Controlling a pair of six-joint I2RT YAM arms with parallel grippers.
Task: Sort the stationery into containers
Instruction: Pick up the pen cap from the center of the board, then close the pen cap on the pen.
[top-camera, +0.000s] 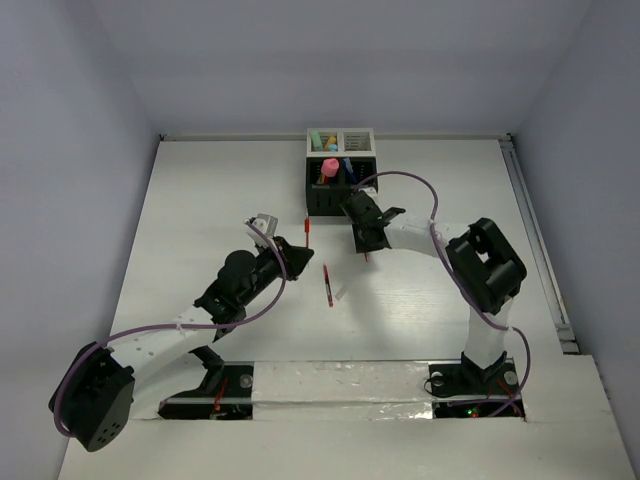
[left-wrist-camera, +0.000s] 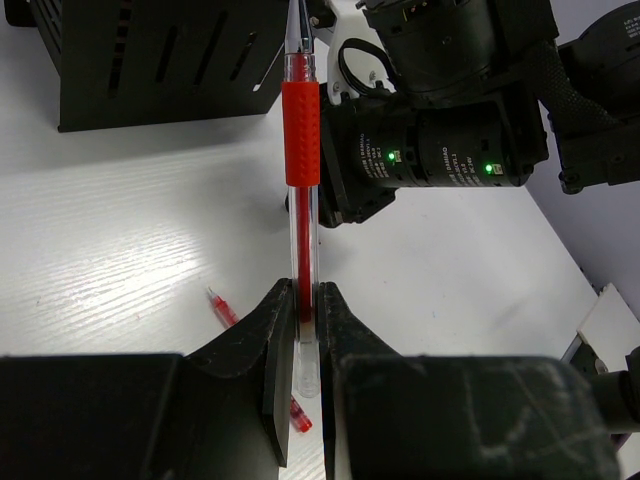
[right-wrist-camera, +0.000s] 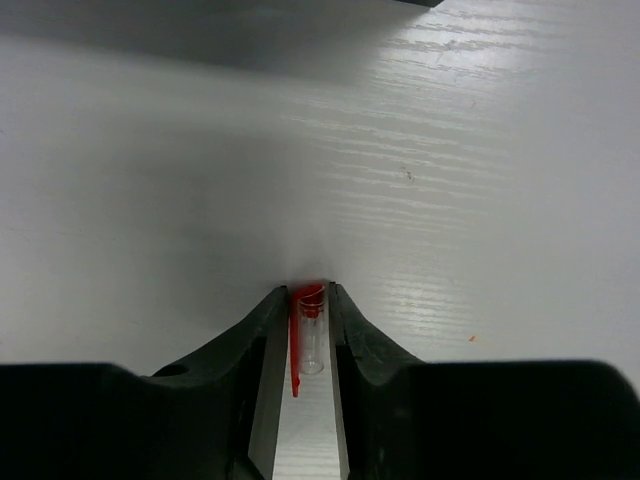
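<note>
My left gripper (top-camera: 297, 250) (left-wrist-camera: 304, 300) is shut on a red pen (left-wrist-camera: 301, 130) without its cap. The pen (top-camera: 305, 232) points toward the black container (top-camera: 333, 193) (left-wrist-camera: 150, 60). My right gripper (top-camera: 366, 247) (right-wrist-camera: 303, 300) is closing on a clear pen cap with a red clip (right-wrist-camera: 309, 335), close above the table, just in front of the black container. A thin red pen (top-camera: 327, 285) (left-wrist-camera: 222, 308) lies on the table between the grippers. The white container (top-camera: 341, 141) joins the black one behind it. Pink, blue and light-coloured markers stand in the two containers.
A small white bit (top-camera: 342, 293) lies beside the thin red pen. The right arm's wrist (left-wrist-camera: 450, 140) is close ahead of the left gripper's pen tip. Walls enclose the table on three sides. A taped strip (top-camera: 340, 378) runs along the near edge.
</note>
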